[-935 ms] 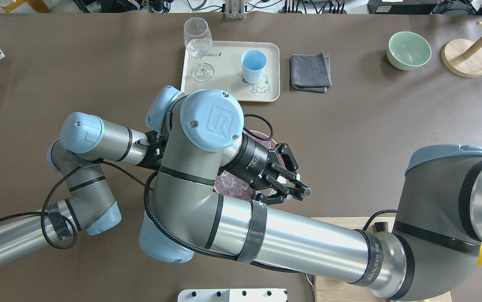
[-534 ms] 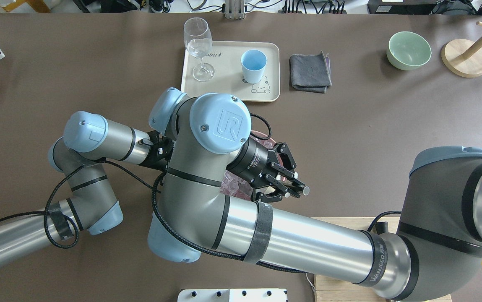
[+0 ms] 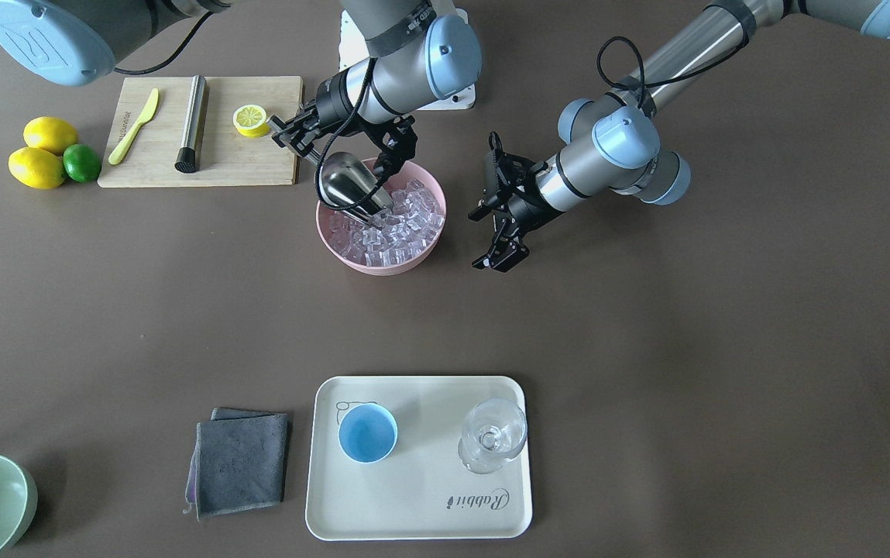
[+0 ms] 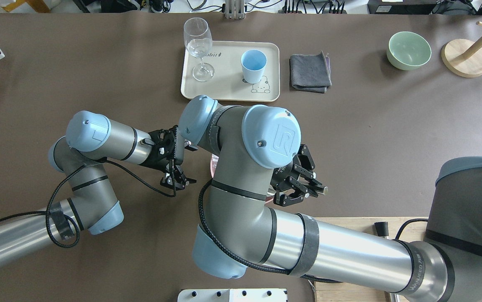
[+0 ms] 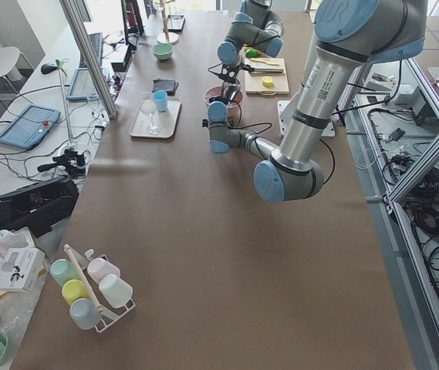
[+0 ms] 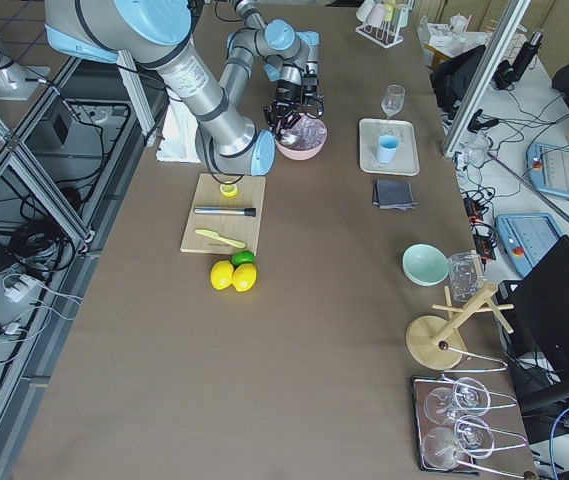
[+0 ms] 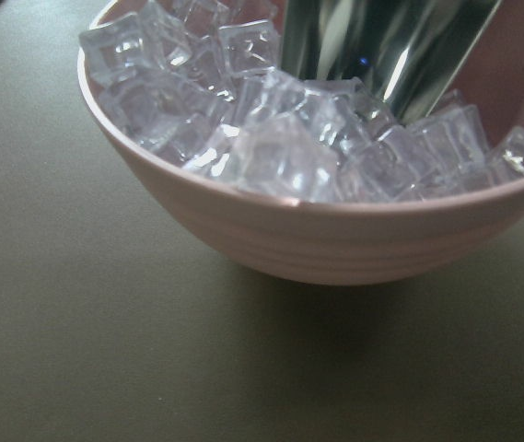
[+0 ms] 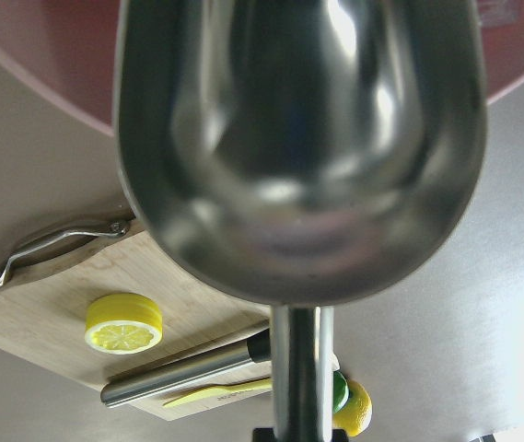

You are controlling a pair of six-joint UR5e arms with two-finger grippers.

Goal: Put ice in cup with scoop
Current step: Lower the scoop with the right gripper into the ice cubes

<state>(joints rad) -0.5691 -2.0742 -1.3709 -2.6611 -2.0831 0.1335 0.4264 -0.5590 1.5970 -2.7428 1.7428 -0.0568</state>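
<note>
Right arm (image 4: pixel 266 176) swung rightward; brown table (image 4: pixel 77 75): tray (image 4: pixel 224 86) with cup (image 4: pixel 253 65), cloth (image 4: pixel 310 71), green bowl (image 4: pixel 408 50)

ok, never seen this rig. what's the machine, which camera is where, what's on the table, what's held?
Two robot arms with two-finger grippers work at a table. Cameras: one above and behind the robot, one facing it, one at each table end, one on each wrist. The right gripper holds a steel scoop by its handle, its tip in a pink bowl of ice. The left gripper is open and empty beside the bowl. A blue cup and a wine glass stand on a tray.
</note>
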